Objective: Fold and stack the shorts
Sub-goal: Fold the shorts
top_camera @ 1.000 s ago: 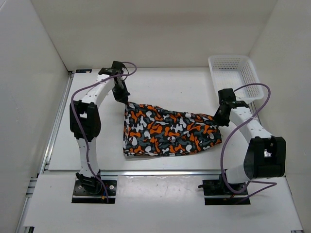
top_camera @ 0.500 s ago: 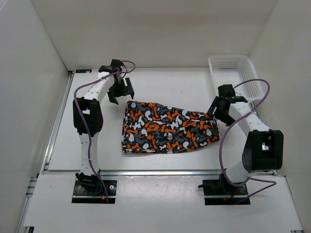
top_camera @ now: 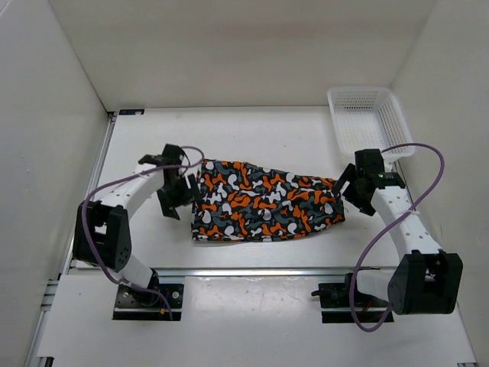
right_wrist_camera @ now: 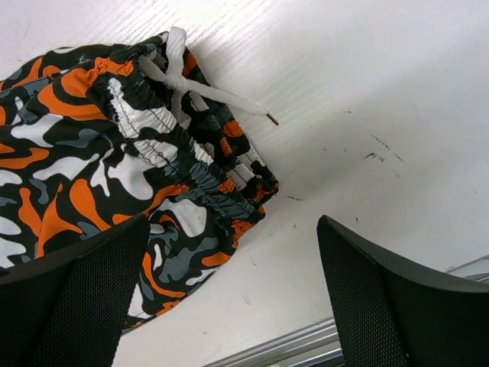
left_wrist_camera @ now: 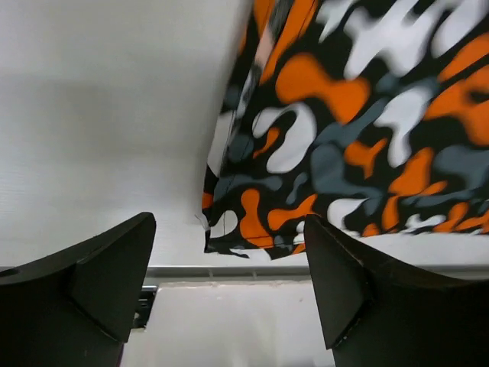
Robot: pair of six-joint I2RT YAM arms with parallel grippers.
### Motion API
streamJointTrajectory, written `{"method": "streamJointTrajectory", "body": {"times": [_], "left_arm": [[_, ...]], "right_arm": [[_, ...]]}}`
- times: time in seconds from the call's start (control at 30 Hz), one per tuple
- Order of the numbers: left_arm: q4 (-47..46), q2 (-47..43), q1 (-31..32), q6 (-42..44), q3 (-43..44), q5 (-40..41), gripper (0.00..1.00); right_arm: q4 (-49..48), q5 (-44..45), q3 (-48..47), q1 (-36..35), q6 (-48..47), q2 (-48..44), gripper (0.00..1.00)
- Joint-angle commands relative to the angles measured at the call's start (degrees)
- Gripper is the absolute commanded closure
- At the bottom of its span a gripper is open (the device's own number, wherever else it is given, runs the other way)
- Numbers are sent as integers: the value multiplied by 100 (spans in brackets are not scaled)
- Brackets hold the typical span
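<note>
The shorts (top_camera: 267, 200), in an orange, white, grey and black blotch print, lie folded flat in the middle of the table. My left gripper (top_camera: 177, 200) hovers at their left edge, open and holding nothing. In the left wrist view, the gripper (left_wrist_camera: 229, 287) frames a hem corner of the shorts (left_wrist_camera: 351, 115) between its spread fingers (left_wrist_camera: 92, 283). My right gripper (top_camera: 344, 188) is open beside the right end. In the right wrist view, the gripper (right_wrist_camera: 233, 302) looks down on the shorts (right_wrist_camera: 99, 168); their elastic waistband and white drawstring (right_wrist_camera: 200, 90) lie left of it.
A white mesh basket (top_camera: 370, 118) stands at the back right corner of the table. The table's metal front rail (top_camera: 252, 270) runs just near of the shorts. White walls enclose the left, back and right sides.
Both grippers opened and let go of the shorts, which settled flat. The left arm swung from the back down along the shorts' left edge. The right gripper backed off slightly to the right.
</note>
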State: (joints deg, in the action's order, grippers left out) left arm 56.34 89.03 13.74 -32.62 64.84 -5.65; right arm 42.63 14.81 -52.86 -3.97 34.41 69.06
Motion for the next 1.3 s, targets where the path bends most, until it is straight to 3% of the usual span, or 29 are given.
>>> {"method": "streamJointTrajectory", "body": {"times": [0.0,0.17,0.33,0.37,0.47,0.6,0.77,1.07,1.27], "left_arm": [[-579,-220,391,-332,-786,-648,10],[-791,113,717,-412,-1026,-412,17],[-1002,1262,718,-166,-772,-200,39],[-1054,1431,718,-166,-719,-200,55],[-1055,1635,718,-43,-639,-200,90],[-984,933,166,-253,-665,2,90],[-642,10,-547,-333,-850,310,90],[-589,78,-398,-385,-973,301,90],[-589,193,-398,-385,-859,301,90]], "right_arm": [[114,-66,-49,80,4,-164,6],[114,-118,-102,80,4,-164,6],[236,-110,-40,80,65,-217,5],[237,-110,-40,141,65,-217,5],[290,-110,-40,203,-4,-217,5],[290,-338,-40,318,-206,-217,5],[-69,-1467,108,318,-505,28,4],[-1054,-3403,952,318,-840,468,8],[-1556,-3257,1357,318,-691,695,8]]}}
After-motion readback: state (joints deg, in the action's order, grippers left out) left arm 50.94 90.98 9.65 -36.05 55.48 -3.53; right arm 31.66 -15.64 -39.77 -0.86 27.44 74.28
